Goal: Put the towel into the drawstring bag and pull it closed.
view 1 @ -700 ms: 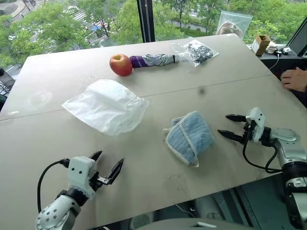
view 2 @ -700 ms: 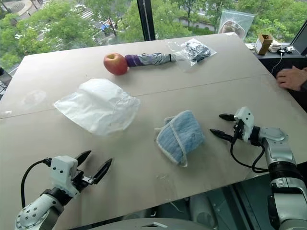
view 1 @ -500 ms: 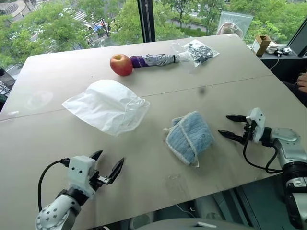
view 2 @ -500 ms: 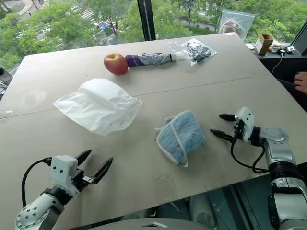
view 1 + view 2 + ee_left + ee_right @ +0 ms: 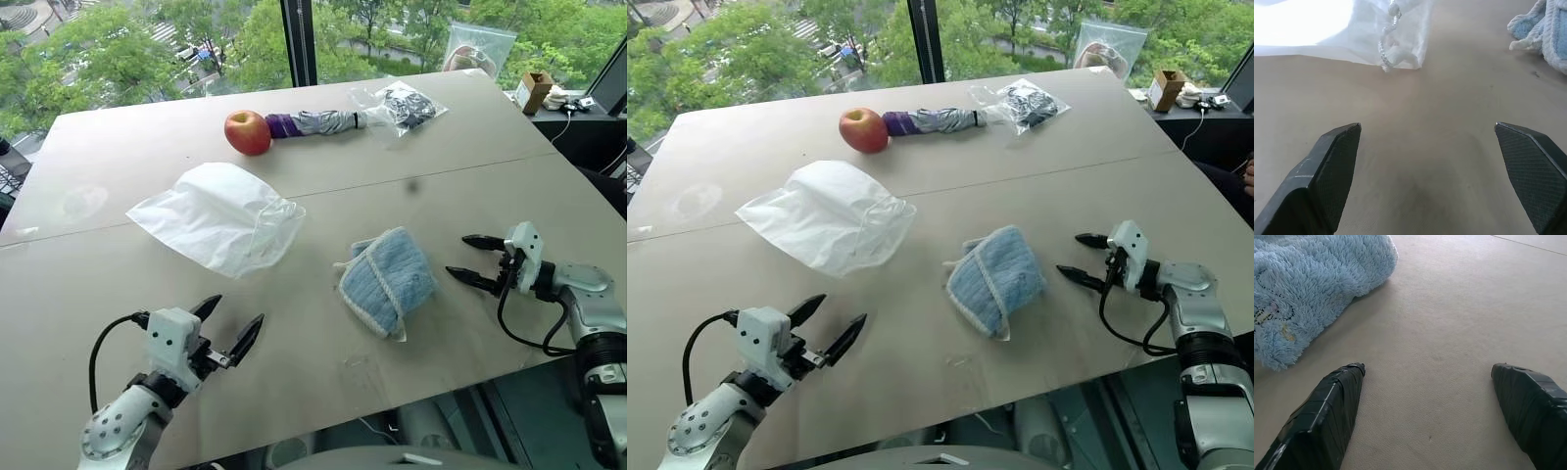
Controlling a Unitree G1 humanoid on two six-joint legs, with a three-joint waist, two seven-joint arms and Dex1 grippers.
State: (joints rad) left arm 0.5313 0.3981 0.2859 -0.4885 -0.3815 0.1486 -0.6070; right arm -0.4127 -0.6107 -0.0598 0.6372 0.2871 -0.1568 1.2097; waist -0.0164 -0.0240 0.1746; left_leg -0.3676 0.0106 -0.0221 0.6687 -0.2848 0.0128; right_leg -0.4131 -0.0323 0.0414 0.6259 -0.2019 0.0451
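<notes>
A: Moved since a moment ago: the left hand has edged forward over the surface toward the bag; the person's hand at the far edge beyond the right hand has gone.

B: And the right hand?

A: Unchanged. It hovers with fingers spread wide, empty, the towel just ahead of its tips and not touched.

B: Is the left one grasping anything?

A: No, it is released too, fingers wide apart. Ahead of it and still apart lies the bag's mouth, with a knotted string resting on the fabric.

B: So what does that mean for the task?

A: Nothing is packed yet. My guess is the left hand is heading for the bag's mouth while the right waits to take the towel.
</notes>
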